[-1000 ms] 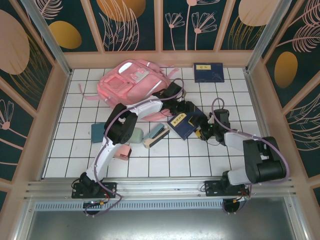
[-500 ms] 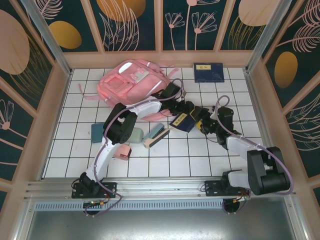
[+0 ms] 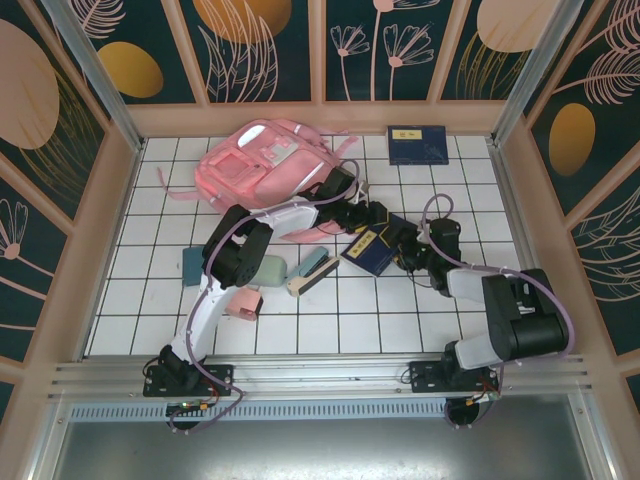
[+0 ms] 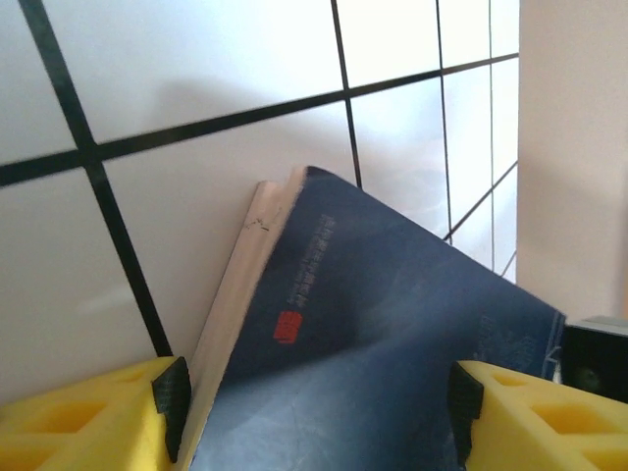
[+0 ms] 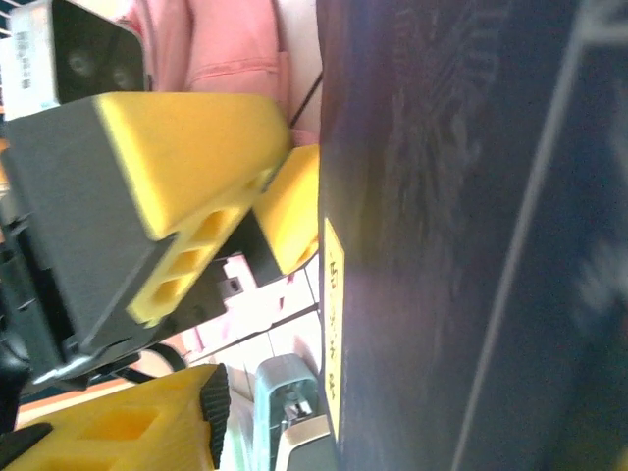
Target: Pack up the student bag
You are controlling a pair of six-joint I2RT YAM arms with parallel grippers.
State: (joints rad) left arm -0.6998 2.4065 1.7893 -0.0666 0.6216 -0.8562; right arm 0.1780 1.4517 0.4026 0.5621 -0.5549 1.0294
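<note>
1. My left gripper (image 4: 316, 397) stands fairly wide, its yellow pads (image 4: 172, 397) at either edge of the dark blue softcover book (image 4: 383, 334).
2. My right gripper (image 3: 405, 252) has swung in against the book's other end, jaws narrowing. I cannot tell whether they grip yet.
3. The book lay flat a second ago and now tilts up off the white tiled table (image 4: 196, 59), so I judge a two-handed lift is beginning.
4. The large pink fabric backpack (image 3: 255, 165) lies at the back of the table, just beyond my left arm. The book is not in it yet.
</note>
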